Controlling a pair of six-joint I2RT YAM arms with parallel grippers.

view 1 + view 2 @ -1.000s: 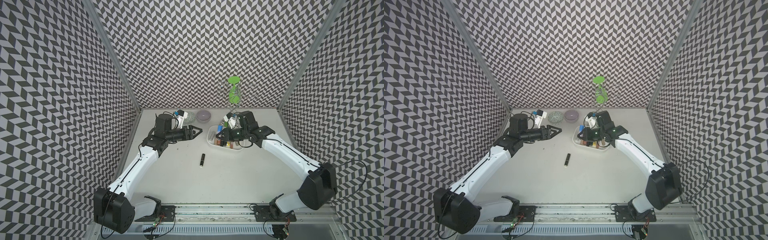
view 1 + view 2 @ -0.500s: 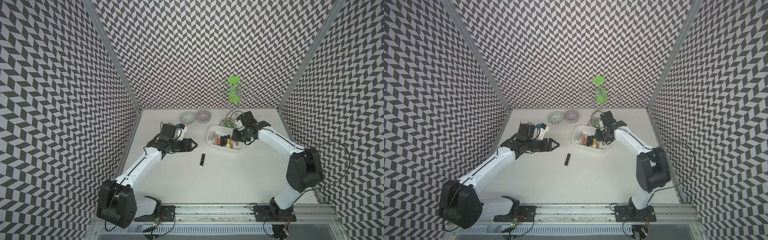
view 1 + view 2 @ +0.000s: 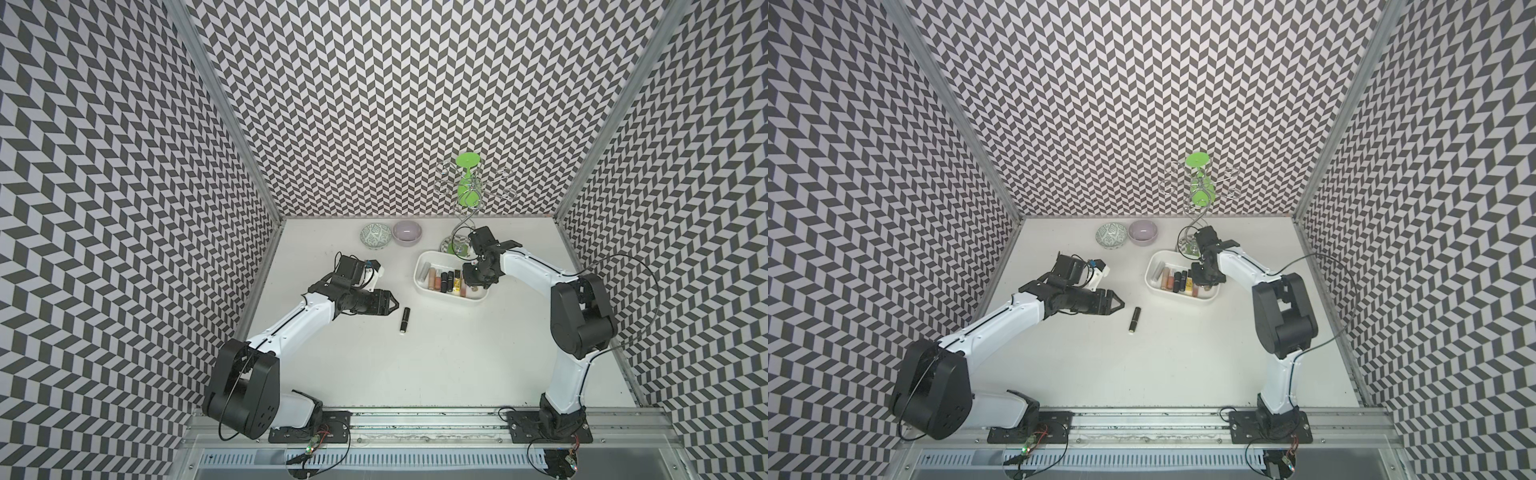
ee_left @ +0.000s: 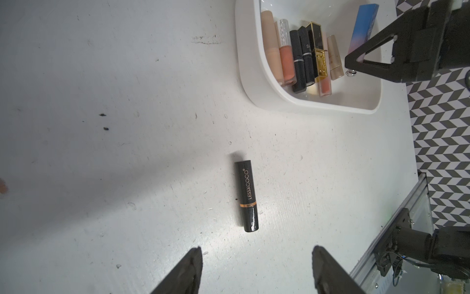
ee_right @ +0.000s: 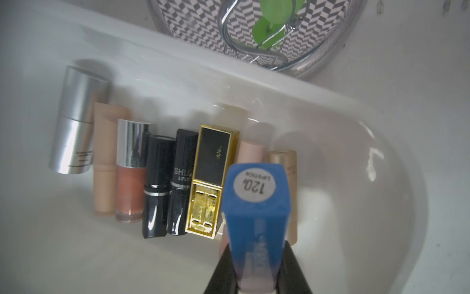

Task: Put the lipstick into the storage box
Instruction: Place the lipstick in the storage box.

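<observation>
The black round lipstick with a thin gold ring (image 4: 248, 196) lies flat on the white tabletop (image 4: 101, 152). It is all by itself, well apart from the white shallow plastic storage box with rounded corners (image 4: 254, 94), just where it lay a second ago. The left arm (image 3: 291, 328) has moved: a second ago it was up high near the bowls, and now it has come down low. The left fingers (image 4: 193, 269) are now near the black lipstick and point at it. They are spread wide, the same as before. They hold nothing and do not touch the lipstick, which lies a little way in front of the gap between them. The right arm (image 3: 532, 268) has pulled its elbow up and back, and the right fingers (image 5: 222, 275) hang over the end of the box nearest that arm. They are pinched tight on a blue square lipstick tube with a round grey sticker (image 5: 256, 203), gripping its pale end. Its blue end sticks out over the row of other tubes (image 5: 183, 178) lying side by side in the box. I cannot tell if it touches them. At the back, the round green-patterned bowl (image 3: 376, 235), the round lilac bowl (image 3: 407, 232) and the silver wire stand with green pieces (image 3: 467, 189) have not moved.
</observation>
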